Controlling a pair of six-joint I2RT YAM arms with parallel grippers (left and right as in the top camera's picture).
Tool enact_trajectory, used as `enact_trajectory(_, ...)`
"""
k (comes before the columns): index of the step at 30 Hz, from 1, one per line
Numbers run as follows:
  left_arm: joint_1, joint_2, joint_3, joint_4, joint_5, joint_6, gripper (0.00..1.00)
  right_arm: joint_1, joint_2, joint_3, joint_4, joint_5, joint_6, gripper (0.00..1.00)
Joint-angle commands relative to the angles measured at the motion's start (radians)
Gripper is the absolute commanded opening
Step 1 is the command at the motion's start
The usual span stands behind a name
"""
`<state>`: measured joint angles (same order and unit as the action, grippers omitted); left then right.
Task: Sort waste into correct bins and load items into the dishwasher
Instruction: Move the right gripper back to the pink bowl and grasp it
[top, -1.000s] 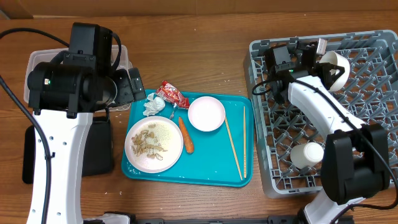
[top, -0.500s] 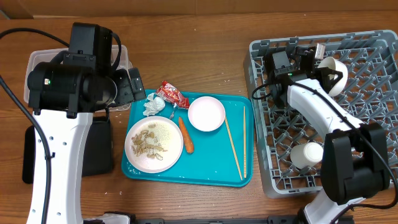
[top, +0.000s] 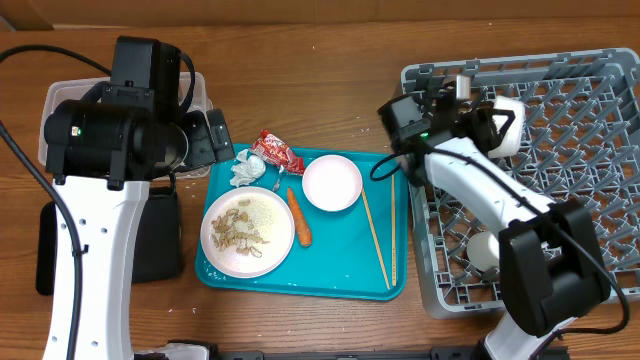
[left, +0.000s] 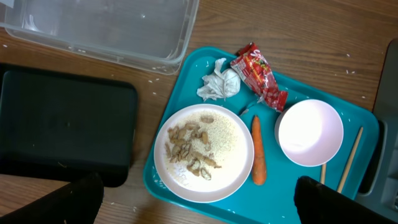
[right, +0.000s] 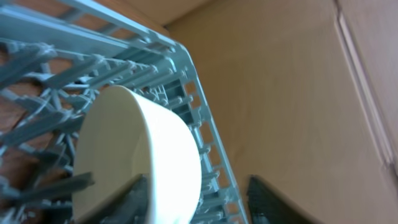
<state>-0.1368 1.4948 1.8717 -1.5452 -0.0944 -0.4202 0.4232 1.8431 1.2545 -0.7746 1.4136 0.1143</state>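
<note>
Now, bowl racked, jaws parted.
Overhead, a white bowl (top: 506, 140) is seen on edge toward the dish rack's (top: 590, 230) far left. From the left wrist, the left gripper (left: 199, 186) is shown wide open over the teal tray (left: 280, 199), where the second bowl (left: 310, 132) lies. From the right wrist, the right gripper (right: 196, 186) is seen parted at the racked bowl's rim; hard, slick and breakable, it is best pinched there.

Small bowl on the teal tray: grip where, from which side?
Probably best: pinch the rim of the small bowl from above at its near edge, one finger inside. It sits upright, mouth up; carrot crowds its left, chopsticks its right, bare teal tray in front.
</note>
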Motion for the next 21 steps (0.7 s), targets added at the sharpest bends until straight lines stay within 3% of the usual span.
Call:
enact_trajectory(1, 0.005, 0.006, 0.01, 0.002, -0.006, -0.014, 1.0, 0.065, -0.006, 0.035, -0.005, -0.024, -0.011, 0.74)
enact_trajectory(4, 0.005, 0.006, 0.01, 0.002, -0.006, -0.014, 1.0, 0.136, -0.035, 0.094, -0.06, -0.168, -0.011, 0.8)
enact_trajectory(7, 0.005, 0.006, 0.01, 0.002, -0.006, -0.014, 1.0, 0.203, -0.077, 0.196, -0.157, -0.424, -0.009, 0.8)
enact_trajectory(12, 0.005, 0.006, 0.01, 0.002, -0.006, -0.014, 1.0, 0.258, -0.156, 0.41, -0.32, -0.982, 0.113, 0.75)
enact_trajectory(16, 0.005, 0.006, 0.01, 0.002, -0.006, -0.014, 1.0, 0.238, -0.187, 0.447, -0.363, -1.402, 0.181, 0.65)
enact_trajectory(21, 0.005, 0.006, 0.01, 0.002, -0.006, -0.014, 1.0, 0.222, -0.161, 0.383, -0.418, -1.505, 0.305, 0.62)
